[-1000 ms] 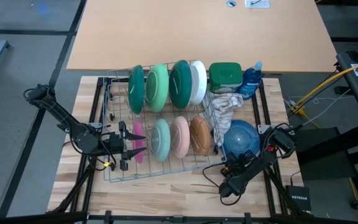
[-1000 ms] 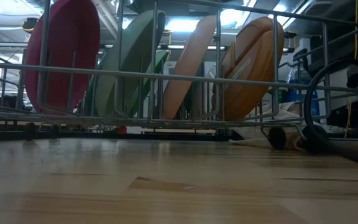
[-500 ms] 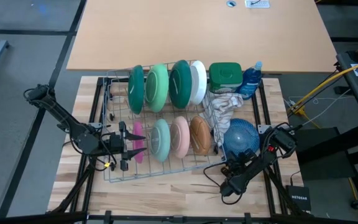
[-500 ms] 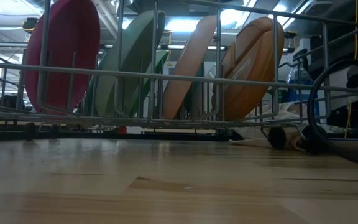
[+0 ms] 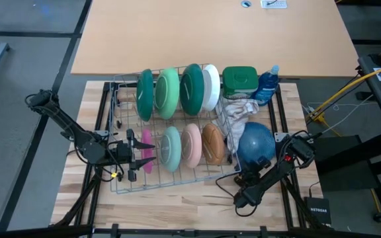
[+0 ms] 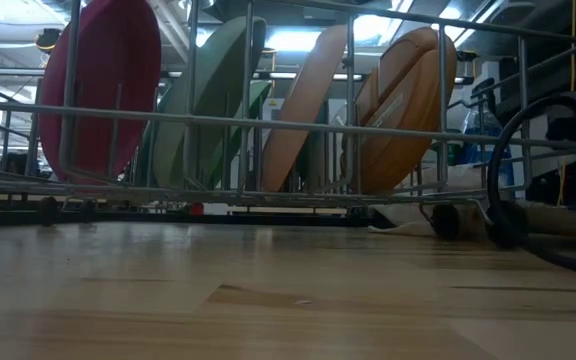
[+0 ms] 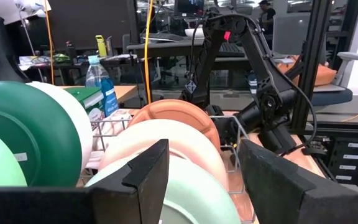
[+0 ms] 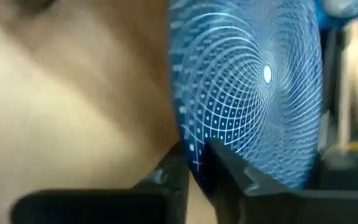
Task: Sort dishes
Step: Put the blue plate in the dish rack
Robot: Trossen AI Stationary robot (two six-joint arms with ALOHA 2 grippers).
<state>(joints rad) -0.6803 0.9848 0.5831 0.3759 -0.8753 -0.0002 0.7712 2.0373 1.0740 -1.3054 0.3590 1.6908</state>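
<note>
One navy plate (image 5: 255, 147) stands tipped on edge near the desk's right edge, its rim clenched by the right gripper (image 5: 248, 173) fingers; left gripper (image 5: 141, 154) fingers are spread apart.

Even, soft overhead light fills the view from above, with faint shadows under the wire rack (image 5: 167, 155) on the desk (image 5: 197, 198). At desk height the plates stand backlit by bright ceiling panels, and the near wood is dim and blurred. The right wrist view is heavily smeared; the navy plate (image 8: 253, 87) glares, and the dark fingers (image 8: 235, 174) are out of focus.
</note>
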